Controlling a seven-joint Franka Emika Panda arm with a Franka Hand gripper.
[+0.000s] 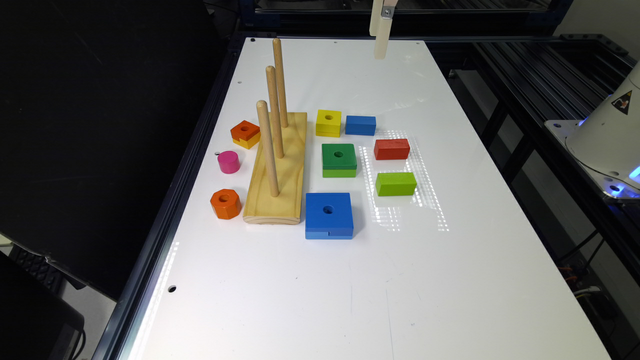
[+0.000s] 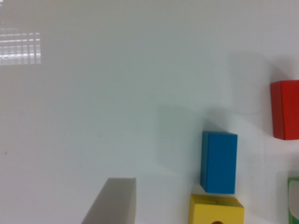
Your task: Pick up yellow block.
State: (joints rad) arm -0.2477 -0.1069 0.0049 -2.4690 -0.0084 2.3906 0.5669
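While the gripper [image 1: 381, 35] hangs high above the far end of the white table [image 1: 320, 280], the yellow block [image 1: 328, 123] sits untouched on the tabletop, not yet approached.

The yellow block, a small square with a round centre hole, lies just beside the wooden peg base [image 1: 280, 170] on the exterior view's right, with a small blue brick [image 1: 360, 125] close on its other side and a green square block [image 1: 339, 160] near it toward the camera. The other blocks lie spread apart on the table, probably so each can be reached alone. One pale finger [image 2: 112, 201] shows in the wrist view, and the pincer is open. It holds nothing.
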